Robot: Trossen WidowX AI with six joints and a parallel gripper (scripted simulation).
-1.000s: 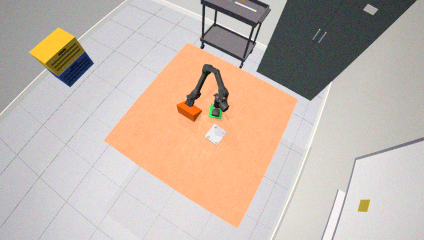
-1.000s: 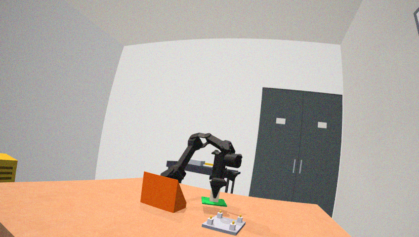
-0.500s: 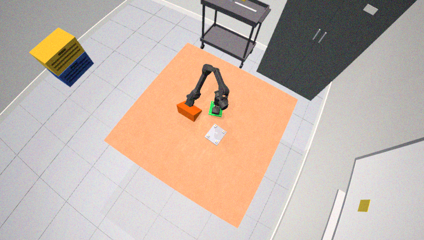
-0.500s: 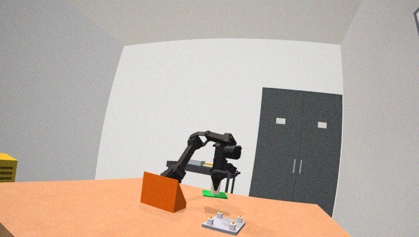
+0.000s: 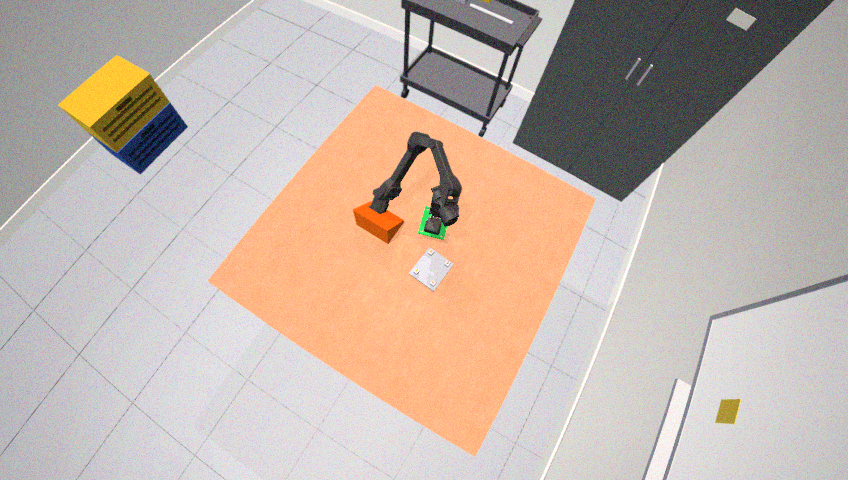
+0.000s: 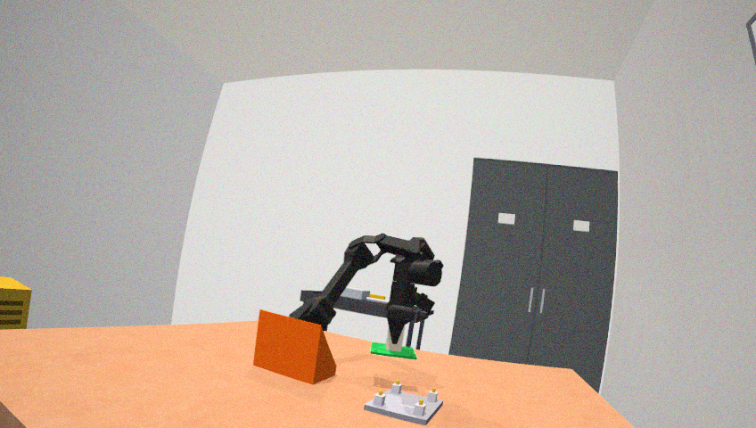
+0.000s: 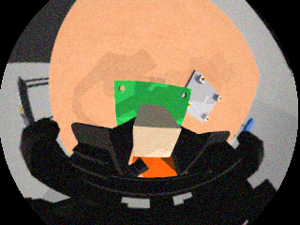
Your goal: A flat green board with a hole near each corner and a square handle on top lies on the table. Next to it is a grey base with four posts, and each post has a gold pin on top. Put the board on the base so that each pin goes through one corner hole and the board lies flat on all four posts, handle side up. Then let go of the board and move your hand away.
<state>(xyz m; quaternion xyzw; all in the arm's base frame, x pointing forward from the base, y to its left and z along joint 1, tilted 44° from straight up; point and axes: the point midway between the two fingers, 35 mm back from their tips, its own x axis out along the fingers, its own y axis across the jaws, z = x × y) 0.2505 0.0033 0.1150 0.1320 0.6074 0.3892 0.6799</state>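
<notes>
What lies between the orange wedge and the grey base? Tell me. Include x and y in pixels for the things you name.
Nothing but bare tabletop (image 5: 333,285) (image 6: 185,382), as the top view shows.

Arm arched, end effector (image 5: 433,225) (image 6: 395,339) (image 7: 152,120) down, clamped

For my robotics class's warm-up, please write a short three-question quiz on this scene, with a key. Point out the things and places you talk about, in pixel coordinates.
1. True or false: the flat green board (image 5: 423,229) (image 6: 408,354) (image 7: 128,104) is seated on the grey four-post base (image 5: 426,277) (image 6: 395,412) (image 7: 202,98).
2. Fill in: the black jaws are closed on the board's square ____.
3. Which stands on the table: (a) the orange wedge-shaped block (image 5: 376,224) (image 6: 286,345), (b) the dark two-door cabinet (image 5: 586,113) (image 6: 504,265)?

Key: 1 false; 2 handle; 3 a.
</notes>
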